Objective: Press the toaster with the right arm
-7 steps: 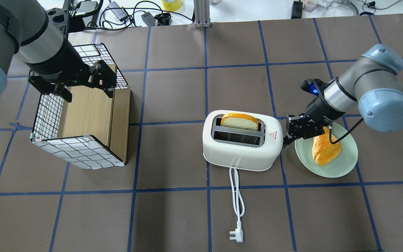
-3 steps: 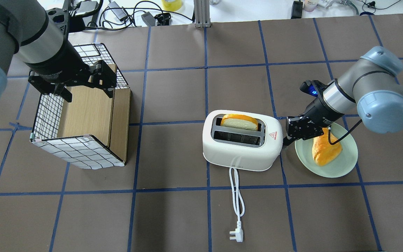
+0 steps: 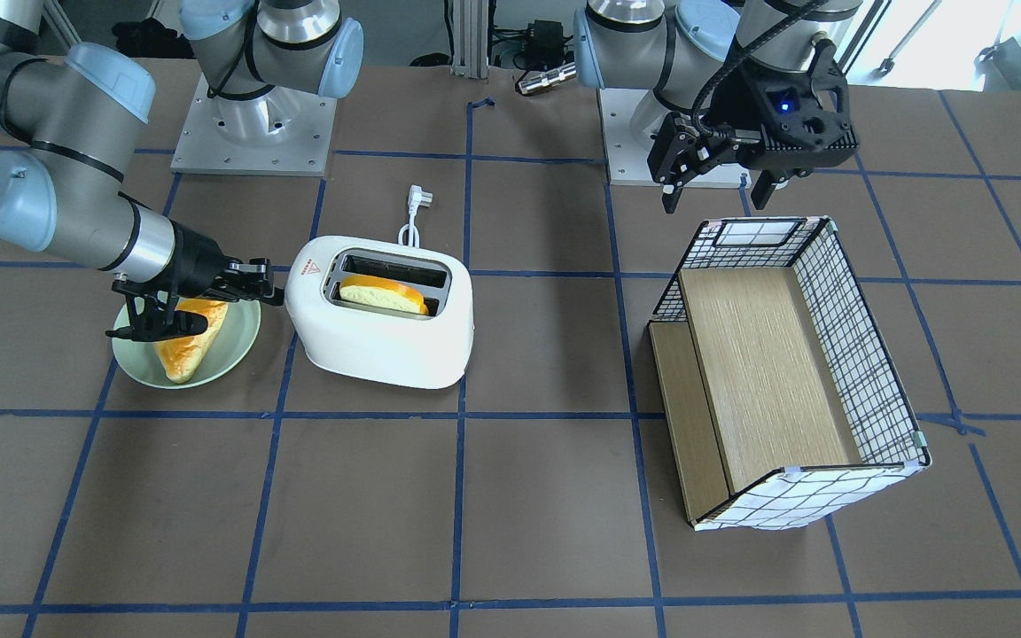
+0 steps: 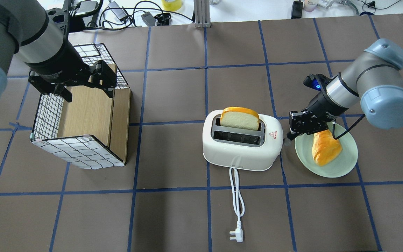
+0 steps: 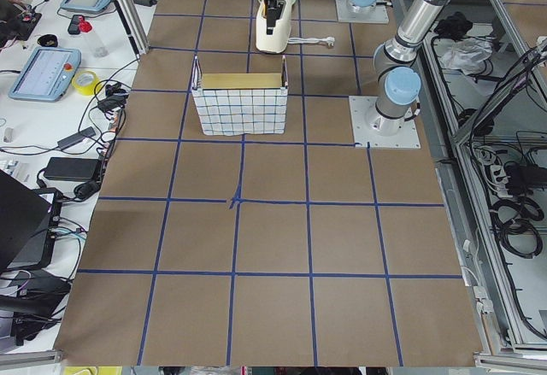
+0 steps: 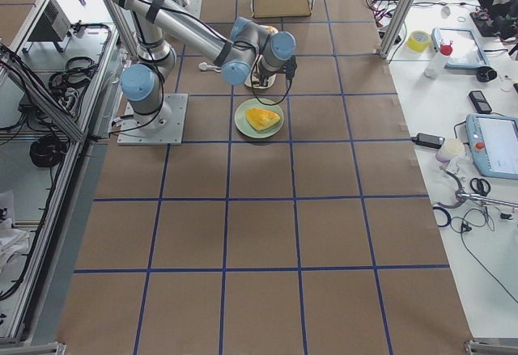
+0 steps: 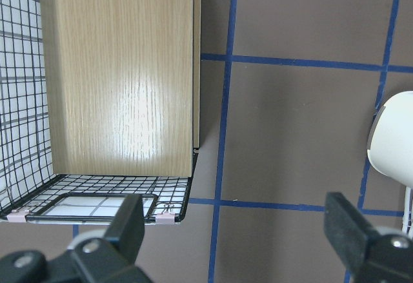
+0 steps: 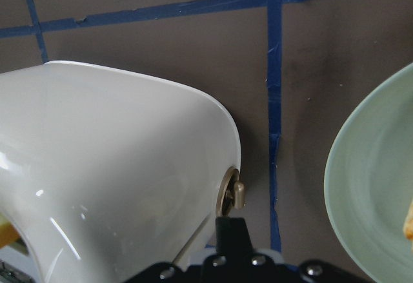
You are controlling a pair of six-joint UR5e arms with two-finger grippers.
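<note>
The white toaster (image 4: pixel 240 154) stands mid-table with a bread slice (image 4: pixel 240 119) standing tall out of its far slot. My right gripper (image 4: pixel 287 139) is shut and empty at the toaster's right end. In the right wrist view the gripper's tip (image 8: pixel 232 228) sits just below the small beige lever knob (image 8: pixel 237 195) on the toaster's end wall (image 8: pixel 116 154); I cannot tell whether they touch. My left gripper (image 4: pixel 86 92) is open and empty above a wire basket (image 4: pixel 79 154).
A pale green plate (image 4: pixel 348 161) with an orange-crusted bread piece (image 4: pixel 325 148) lies right of the toaster, under my right wrist. The toaster's white cord and plug (image 4: pixel 236 234) trail toward the near edge. The basket has a wooden shelf (image 7: pixel 122 70).
The bread slice has risen higher out of the toaster slot. My right wrist has lifted slightly at the toaster's end. The left arm has not moved.
</note>
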